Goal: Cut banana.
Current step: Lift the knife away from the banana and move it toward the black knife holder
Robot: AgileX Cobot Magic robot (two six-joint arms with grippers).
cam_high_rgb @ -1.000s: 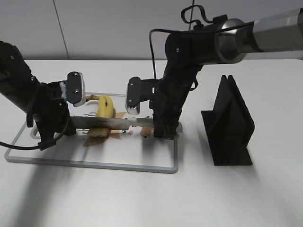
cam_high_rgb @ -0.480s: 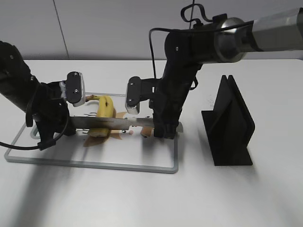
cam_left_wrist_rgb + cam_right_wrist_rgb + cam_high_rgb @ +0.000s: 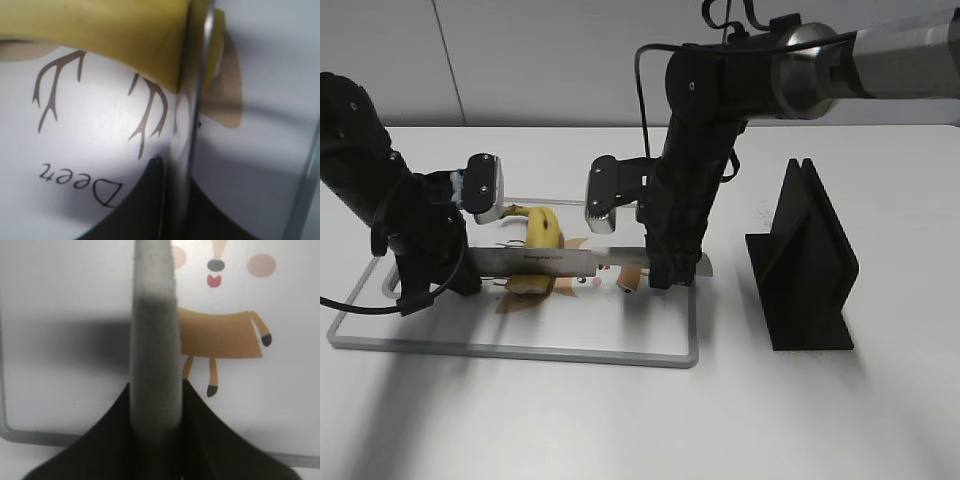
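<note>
A: Where's the banana (image 3: 542, 245)?

B: On the white cutting board (image 3: 440, 335) with the deer print (image 3: 220, 332), towards its left half, stem end away from the camera. The knife blade (image 3: 555, 261) stands on edge across its near part.

A: Who has the knife?

B: The right end effector (image 3: 665, 268) is clamped on the handle end; its wrist view shows the grey handle (image 3: 154, 340) squeezed between the dark fingers. The left end effector (image 3: 430, 280) sits at the blade's tip end, beside the fruit. From its own camera I see only the blade edge (image 3: 197, 110) against yellow peel, but its jaws are shut.

A: So which step?

B: I'd judge the cut itself, blade on or just over the peel. Whether it has bitten in I can't say.

A: Next?

B: Probably a level, firm press down through the fruit to the board, with the piece held steady so it doesn't roll. The black knife stand (image 3: 805, 265) waits well apart on the worktop (image 3: 820, 420).
</note>
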